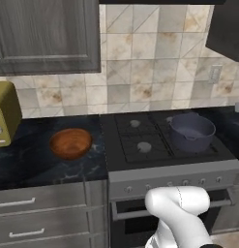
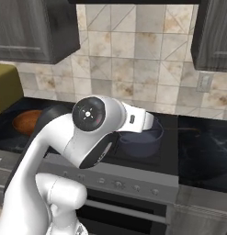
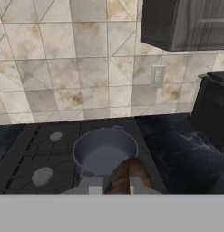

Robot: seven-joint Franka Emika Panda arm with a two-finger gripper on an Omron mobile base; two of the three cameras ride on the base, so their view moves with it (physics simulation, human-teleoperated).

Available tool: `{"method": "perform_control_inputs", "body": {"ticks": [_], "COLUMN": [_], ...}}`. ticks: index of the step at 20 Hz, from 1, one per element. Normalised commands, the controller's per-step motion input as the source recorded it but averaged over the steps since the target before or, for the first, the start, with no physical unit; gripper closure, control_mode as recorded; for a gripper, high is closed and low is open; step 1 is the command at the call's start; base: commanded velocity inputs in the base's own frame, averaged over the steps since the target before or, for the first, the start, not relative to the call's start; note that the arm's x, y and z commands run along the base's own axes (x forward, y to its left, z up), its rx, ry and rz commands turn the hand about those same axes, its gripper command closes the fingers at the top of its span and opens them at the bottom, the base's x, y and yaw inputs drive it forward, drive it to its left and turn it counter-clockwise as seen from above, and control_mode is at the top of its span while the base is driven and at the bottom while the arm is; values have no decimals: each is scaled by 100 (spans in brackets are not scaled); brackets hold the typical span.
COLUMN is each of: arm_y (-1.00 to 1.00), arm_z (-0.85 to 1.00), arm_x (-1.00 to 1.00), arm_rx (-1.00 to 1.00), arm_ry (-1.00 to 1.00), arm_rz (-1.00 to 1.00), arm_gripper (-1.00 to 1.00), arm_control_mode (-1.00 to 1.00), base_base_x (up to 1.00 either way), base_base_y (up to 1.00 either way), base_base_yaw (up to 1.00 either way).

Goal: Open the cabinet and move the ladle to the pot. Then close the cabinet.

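Ladle point(image 3: 128, 176), judged stiff, light and somewhat slippery, is seen brown just above the pot point(image 3: 104, 150), presumably gripped by its handle, though jaw closure cannot be told.

One pot point(image 1: 192, 131) on the stove point(image 1: 140, 140), one wooden bowl point(image 1: 70, 143) on the bench point(image 1: 24, 160), one toaster point(image 1: 5, 114), four burners, two wall cabinets point(image 2: 34, 27).

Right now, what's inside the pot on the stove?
The pot looks empty: the hand view shows its bare bluish-grey bottom. A brown wooden object, probably the ladle, sits at its near rim and covers that edge. The stove holds nothing else.
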Motion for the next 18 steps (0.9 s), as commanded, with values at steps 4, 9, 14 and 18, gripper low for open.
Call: {"method": "perform_control_inputs", "body": {"ticks": [4,9,14,18], "arm_y": [0,0,0,-4], "arm_z": [0,0,0,-7], "arm_x": [0,0,0,0], "arm_rx": [0,0,0,0], "arm_ry": [0,0,0,0], "arm_rz": [0,0,0,0], "arm_gripper": [100,100,100,100], "arm_control_mode": [100,100,100,-100], "base_base_x": [0,0,0,0], "base_base_y": [-45,-29,-15,-2], "base_base_yaw": [5,3,0,0]}}
